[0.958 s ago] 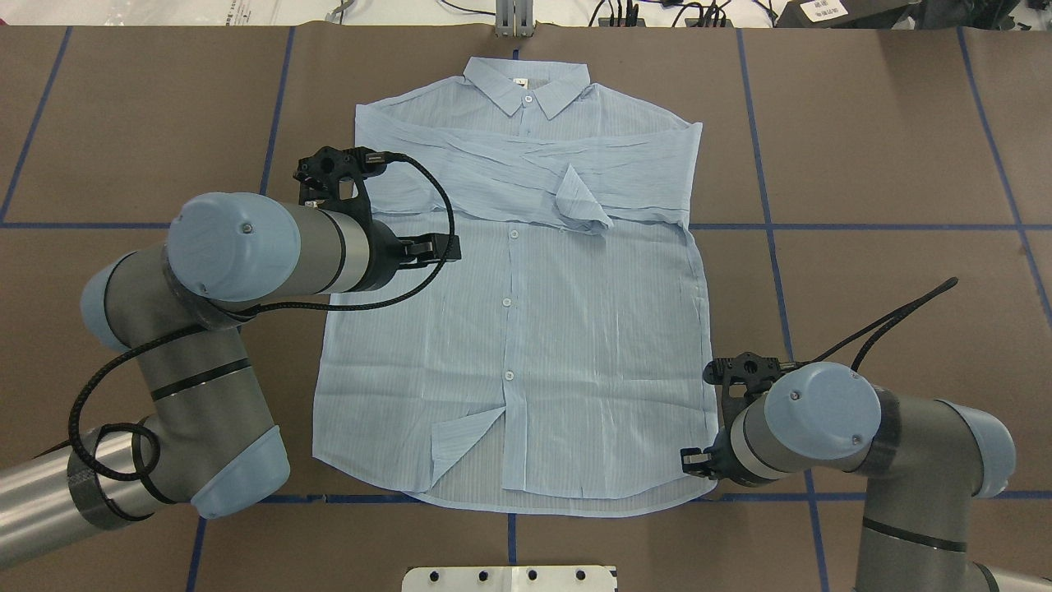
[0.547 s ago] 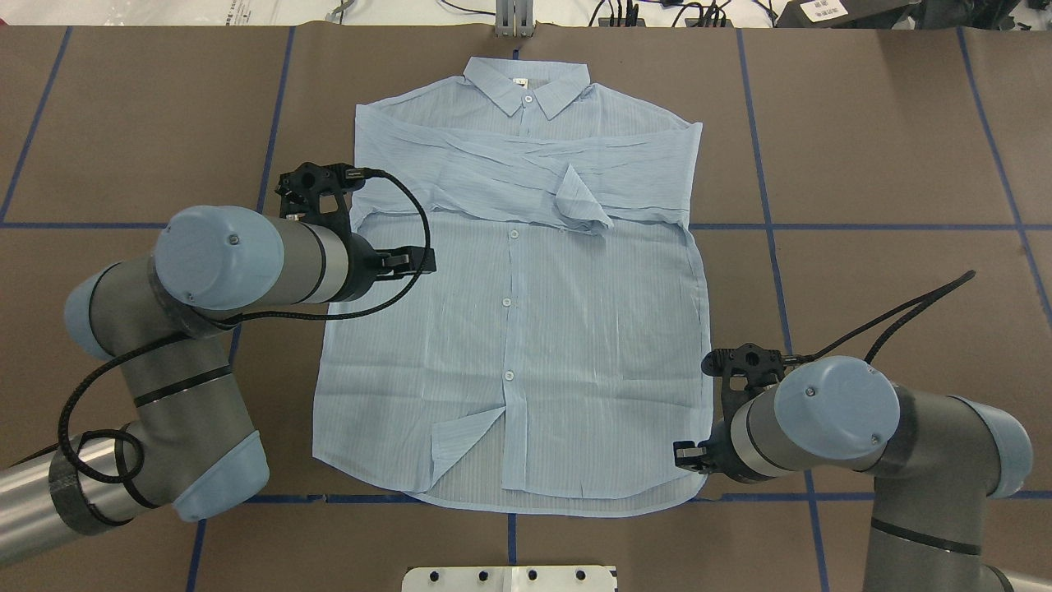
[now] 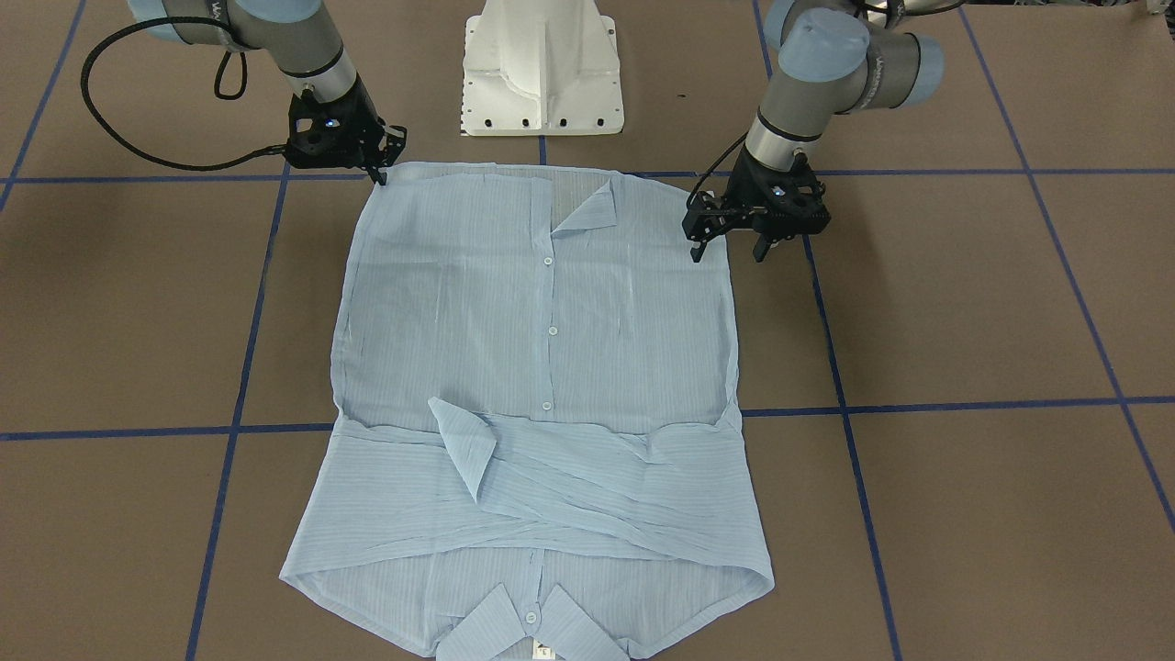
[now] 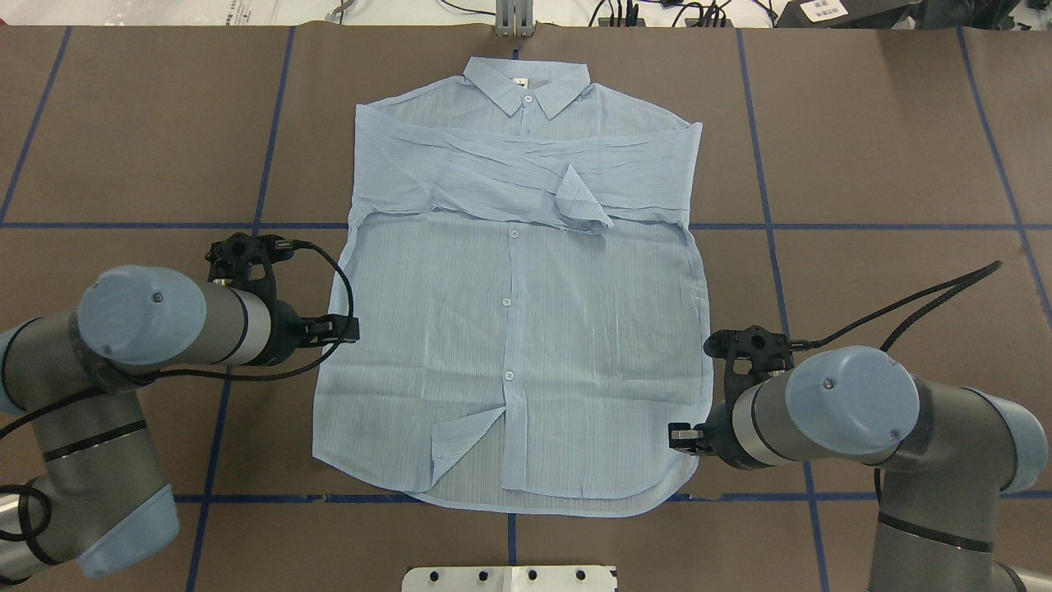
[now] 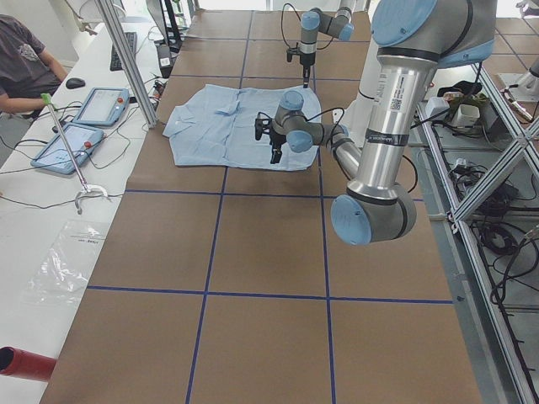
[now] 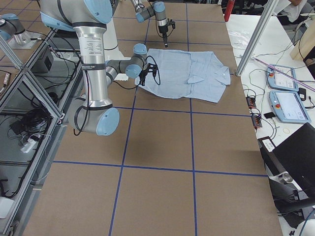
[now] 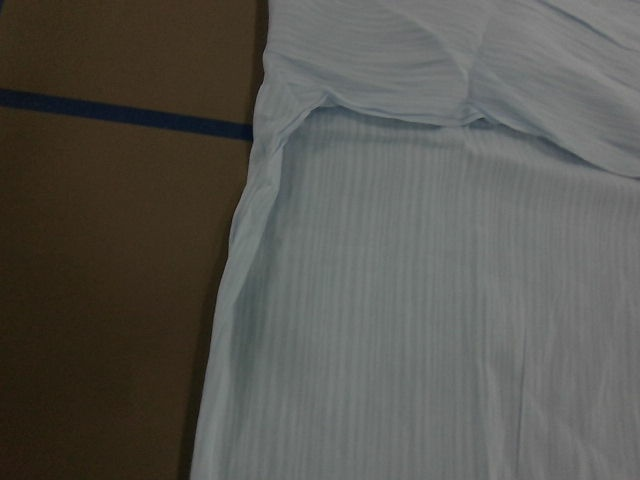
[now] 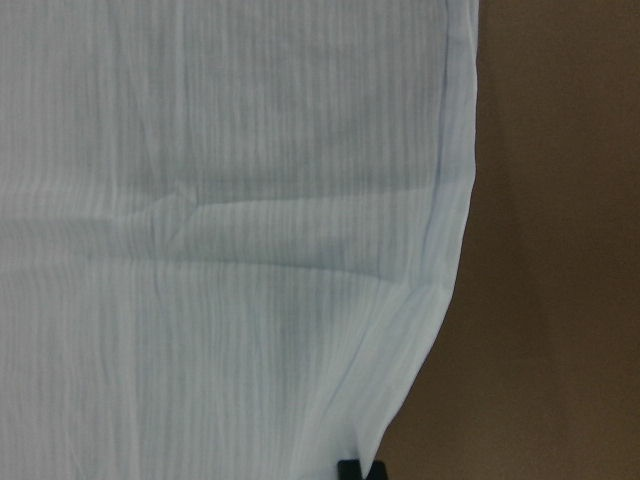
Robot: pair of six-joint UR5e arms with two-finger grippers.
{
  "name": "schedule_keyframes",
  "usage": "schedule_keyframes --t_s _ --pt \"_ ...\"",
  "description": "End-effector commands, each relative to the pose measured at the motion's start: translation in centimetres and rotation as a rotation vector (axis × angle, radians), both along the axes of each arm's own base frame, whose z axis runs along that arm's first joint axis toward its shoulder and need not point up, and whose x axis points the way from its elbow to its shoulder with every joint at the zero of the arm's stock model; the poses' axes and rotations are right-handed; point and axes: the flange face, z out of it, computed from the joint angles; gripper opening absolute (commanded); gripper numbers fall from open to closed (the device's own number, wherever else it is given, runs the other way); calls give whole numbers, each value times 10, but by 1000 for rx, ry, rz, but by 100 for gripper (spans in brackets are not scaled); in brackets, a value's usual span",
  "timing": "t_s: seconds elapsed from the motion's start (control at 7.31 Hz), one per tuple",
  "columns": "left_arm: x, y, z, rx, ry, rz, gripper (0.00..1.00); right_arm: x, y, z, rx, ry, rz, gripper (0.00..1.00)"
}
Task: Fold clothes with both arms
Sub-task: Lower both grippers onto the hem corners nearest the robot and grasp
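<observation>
Both arms are silver-grey tubes with rounded light-blue caps at the joints. The left arm (image 4: 222, 329) and the right arm (image 4: 846, 403) each show a small screw on the large wrist cap, thin black bands around the tubes and printed lettering along them. A braided black cable (image 4: 945, 288) trails from each wrist. The left gripper (image 3: 728, 250) and right gripper (image 3: 378, 173) are black. The white pedestal base (image 3: 542, 73) has dark bolt holes along its edge.

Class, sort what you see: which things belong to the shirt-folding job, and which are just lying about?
Job in hand: shirt, left gripper, right gripper, table.
Lying about: tablet, computer mouse, plastic bag, red tube.
</observation>
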Motion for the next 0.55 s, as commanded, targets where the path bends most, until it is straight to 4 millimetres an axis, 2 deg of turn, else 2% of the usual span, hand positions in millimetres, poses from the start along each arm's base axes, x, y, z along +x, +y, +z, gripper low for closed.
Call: schedule_keyframes --t_s 0.0,0.14,0.27,0.41 --pt "11 36 25 -43 -47 58 99 2 -1 -2 3 -5 6 0" --pt "27 57 27 -72 -51 83 93 3 -2 -3 5 -6 10 0" --pt "32 62 21 -85 -37 82 85 9 -4 -7 8 -15 16 0" --pt "32 63 20 -87 -39 84 80 12 -4 -8 8 -17 18 0"
